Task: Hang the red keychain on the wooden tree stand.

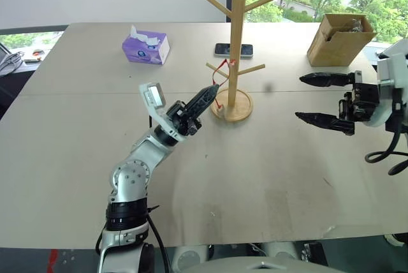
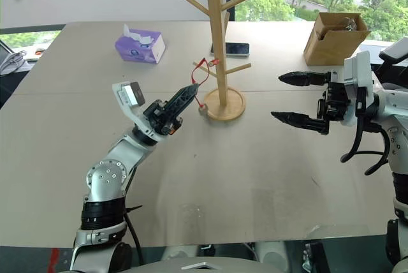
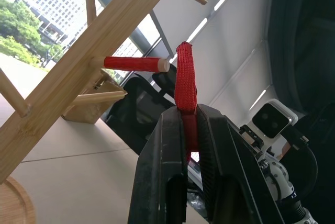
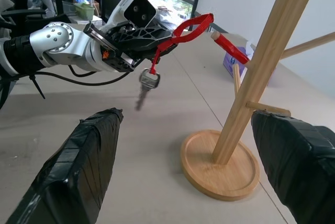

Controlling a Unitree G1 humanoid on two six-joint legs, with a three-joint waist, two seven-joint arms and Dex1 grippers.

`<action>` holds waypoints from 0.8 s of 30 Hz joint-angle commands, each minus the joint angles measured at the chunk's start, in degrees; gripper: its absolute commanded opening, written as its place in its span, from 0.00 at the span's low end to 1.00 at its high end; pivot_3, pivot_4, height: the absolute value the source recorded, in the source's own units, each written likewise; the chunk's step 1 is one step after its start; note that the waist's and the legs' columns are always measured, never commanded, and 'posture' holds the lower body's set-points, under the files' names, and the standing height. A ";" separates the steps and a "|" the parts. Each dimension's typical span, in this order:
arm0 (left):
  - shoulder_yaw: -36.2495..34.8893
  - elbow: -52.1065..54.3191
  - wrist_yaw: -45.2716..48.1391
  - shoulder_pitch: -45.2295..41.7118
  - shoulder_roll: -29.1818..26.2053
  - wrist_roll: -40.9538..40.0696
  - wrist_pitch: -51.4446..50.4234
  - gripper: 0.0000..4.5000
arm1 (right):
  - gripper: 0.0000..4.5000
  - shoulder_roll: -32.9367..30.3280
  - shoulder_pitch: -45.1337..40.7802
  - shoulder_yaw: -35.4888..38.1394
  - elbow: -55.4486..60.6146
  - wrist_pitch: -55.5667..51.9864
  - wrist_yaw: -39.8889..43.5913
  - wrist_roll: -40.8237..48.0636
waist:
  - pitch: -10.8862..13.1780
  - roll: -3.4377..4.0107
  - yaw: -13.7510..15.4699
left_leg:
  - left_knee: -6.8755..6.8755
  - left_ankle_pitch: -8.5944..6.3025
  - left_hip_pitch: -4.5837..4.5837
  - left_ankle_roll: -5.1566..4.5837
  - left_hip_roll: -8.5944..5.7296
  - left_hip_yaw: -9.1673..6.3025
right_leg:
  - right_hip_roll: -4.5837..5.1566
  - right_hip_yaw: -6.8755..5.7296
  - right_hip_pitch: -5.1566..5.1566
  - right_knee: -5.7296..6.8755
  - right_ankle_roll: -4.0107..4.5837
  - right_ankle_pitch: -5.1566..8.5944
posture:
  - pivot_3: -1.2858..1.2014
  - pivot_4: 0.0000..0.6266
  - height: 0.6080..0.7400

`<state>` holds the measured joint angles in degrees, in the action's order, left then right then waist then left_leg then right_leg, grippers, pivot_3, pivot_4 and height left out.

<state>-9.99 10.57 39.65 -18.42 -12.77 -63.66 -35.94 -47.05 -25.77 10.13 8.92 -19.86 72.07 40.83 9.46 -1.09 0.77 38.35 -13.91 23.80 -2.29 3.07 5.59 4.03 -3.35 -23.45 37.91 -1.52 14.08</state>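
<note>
The wooden tree stand (image 1: 237, 43) rises from its round base in the middle of the table. My left gripper (image 1: 212, 88) is shut on the strap of the red keychain (image 4: 191, 26), just left of the stand. The red loop (image 3: 186, 82) sticks up past the fingertips, close beside the tip of a red-covered lower peg (image 3: 133, 63), and I cannot tell if they touch. A grey key (image 4: 148, 80) dangles under the loop. To the right of the stand my right gripper (image 1: 299, 97) stands open, pointing at the stand with nothing in it.
A purple tissue box (image 1: 146, 47) sits at the back left. A dark phone (image 1: 233, 50) lies behind the stand. A brown cardboard box (image 1: 340, 39) stands at the back right. The table's front edge runs below my arms.
</note>
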 commanded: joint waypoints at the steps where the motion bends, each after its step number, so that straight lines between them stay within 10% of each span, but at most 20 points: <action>1: 0.11 -1.32 1.55 -1.76 0.85 1.38 1.74 0.01 | 0.95 -1.27 -0.56 2.92 2.41 -0.40 -0.49 1.18 | 0.00 0.00 0.00 | 0.00 0.00 0.00 0.00 -0.01 0.00 | -0.01 -0.01 0.00 0.00 0.00 0.00 | 0.52 0.24 1.00; 24: 0.60 -14.25 4.38 -10.10 5.99 10.64 6.87 0.01 | 0.95 -1.82 0.40 3.97 3.38 -0.57 -0.71 0.52 | 0.03 -0.04 0.05 | 0.00 0.00 0.03 -0.01 -0.03 -0.03 | -0.01 -0.04 0.00 -0.02 -0.01 0.00 | 0.52 0.24 1.00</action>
<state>-8.79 -3.24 43.56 -27.22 -7.22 -53.57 -30.69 -48.04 -25.18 12.02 10.38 -20.96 71.70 40.90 9.49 -1.13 0.82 38.36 -13.91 23.84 -2.30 3.04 5.56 4.02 -3.38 -23.45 37.89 -1.52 14.08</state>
